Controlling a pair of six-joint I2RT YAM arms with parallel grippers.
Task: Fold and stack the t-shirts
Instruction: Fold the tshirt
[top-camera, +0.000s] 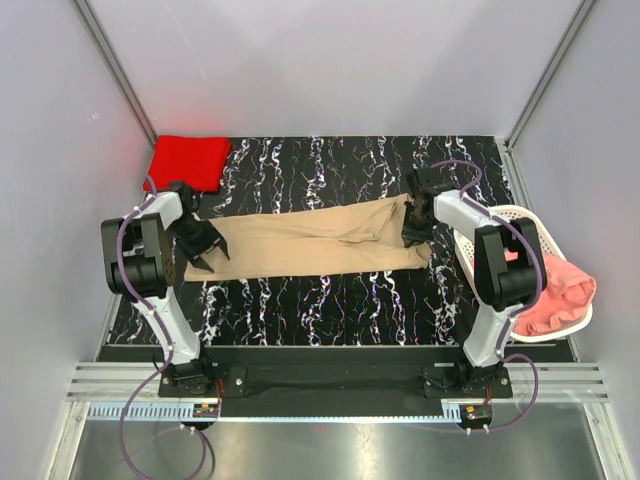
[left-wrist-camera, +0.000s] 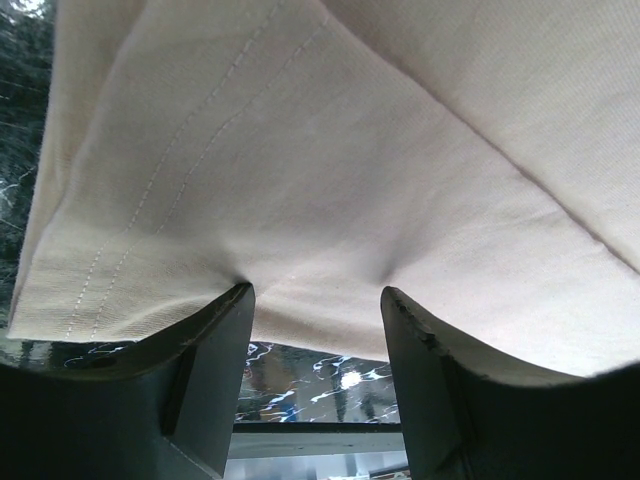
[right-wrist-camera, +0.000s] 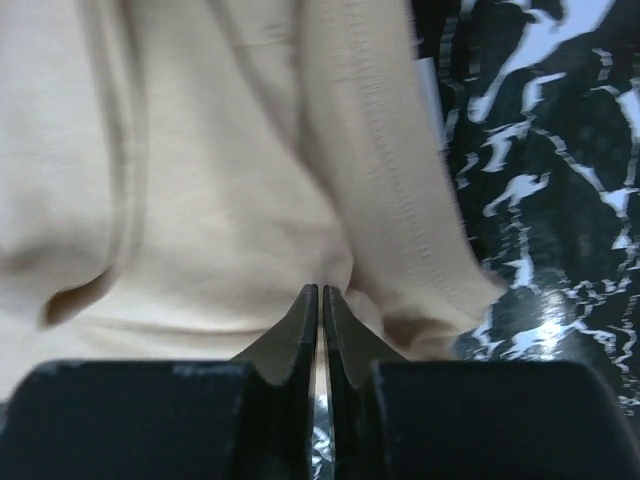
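One tee looks done: red tee (top-camera: 190, 160) folded, far-left corner. Tan tee (top-camera: 310, 245) lies mid-table as a long strip, part-folded. Left gripper (left-wrist-camera: 315, 295) sits at one end, jaws apart; right gripper (right-wrist-camera: 320, 290) seems clamped on the other. Pink tee (top-camera: 560, 295) waits in basket (top-camera: 525, 215).

A plain tan cloth t-shirt (top-camera: 320, 245) is lying across the black, white-veined tabletop (top-camera: 330, 170); a bright red tee (top-camera: 188, 160) is sitting upper left, a salmon-pink tee (top-camera: 560, 290) lower right.
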